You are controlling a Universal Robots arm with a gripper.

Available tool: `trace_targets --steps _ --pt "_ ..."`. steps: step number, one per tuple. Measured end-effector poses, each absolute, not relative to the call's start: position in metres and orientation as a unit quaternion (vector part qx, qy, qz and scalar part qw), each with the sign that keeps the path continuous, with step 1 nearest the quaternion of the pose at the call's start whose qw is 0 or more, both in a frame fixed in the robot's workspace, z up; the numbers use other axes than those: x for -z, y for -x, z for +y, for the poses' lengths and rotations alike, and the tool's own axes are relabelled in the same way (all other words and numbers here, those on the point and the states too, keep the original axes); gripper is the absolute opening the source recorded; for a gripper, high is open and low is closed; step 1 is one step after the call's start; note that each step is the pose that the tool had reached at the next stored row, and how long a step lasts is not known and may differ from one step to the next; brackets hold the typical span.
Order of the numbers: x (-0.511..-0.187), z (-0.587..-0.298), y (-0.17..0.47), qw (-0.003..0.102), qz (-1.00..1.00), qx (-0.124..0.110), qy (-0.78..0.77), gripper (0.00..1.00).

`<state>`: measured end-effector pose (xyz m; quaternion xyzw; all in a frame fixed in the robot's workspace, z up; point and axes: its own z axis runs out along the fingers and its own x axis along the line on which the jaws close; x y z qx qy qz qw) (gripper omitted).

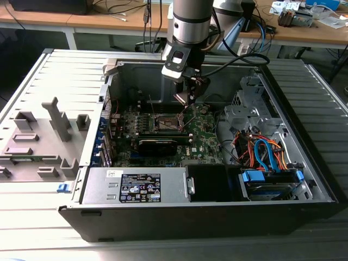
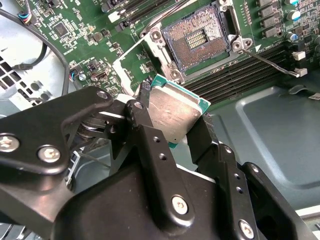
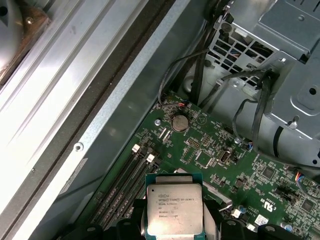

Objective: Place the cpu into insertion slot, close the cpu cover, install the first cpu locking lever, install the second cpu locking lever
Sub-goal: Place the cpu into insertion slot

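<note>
My gripper [image 2: 176, 131] is shut on the cpu [image 2: 176, 111], a flat square chip with a silver-grey top and green edge, pinched by two opposite sides. The cpu [image 3: 174, 210] hangs above the motherboard, short of the insertion slot [image 2: 196, 41], which lies open with its dark pin field bare. In the exterior view the gripper [image 1: 187, 99] hovers inside the computer case just above the insertion slot [image 1: 167, 123]. The cpu cover [image 2: 127, 53] stands swung up beside the slot. One thin wire locking lever [image 2: 270, 61] sticks out free from the slot's corner.
Long black memory slots [image 2: 235, 75] run beside the socket. A black card [image 1: 157, 144], a power supply [image 1: 136, 187] and a drive cage with orange and blue cables [image 1: 266, 155] fill the case. A grey plastic tray [image 1: 43, 136] sits outside at the exterior view's left.
</note>
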<state>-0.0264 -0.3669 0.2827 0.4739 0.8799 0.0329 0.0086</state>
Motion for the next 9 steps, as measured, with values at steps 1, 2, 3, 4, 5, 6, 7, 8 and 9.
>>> trace_targets --steps 1,2,3,4,5,6,7,8,9 --pt "-0.2827 -0.3669 0.0264 0.009 0.880 -0.033 -0.474 0.55" --pt "-0.2827 -0.3669 0.0264 0.009 0.880 -0.033 -0.475 0.55" --pt "-0.2827 -0.3669 0.0264 0.009 0.879 -0.033 -0.475 0.55" --pt "-0.2827 -0.3669 0.0264 0.009 0.879 -0.033 -0.475 0.55" --pt "-0.2827 -0.3669 0.0264 0.009 0.879 -0.033 -0.476 0.55" --pt "-0.2826 -0.3669 0.0264 0.009 0.879 -0.033 -0.476 0.55" --pt "-0.2827 -0.3669 0.0264 0.009 0.878 -0.033 -0.477 0.55" --pt "-0.2826 -0.3669 0.0264 0.009 0.878 -0.033 -0.478 0.55" --pt "-0.2826 -0.3669 0.0264 0.009 0.878 -0.033 -0.478 0.55"
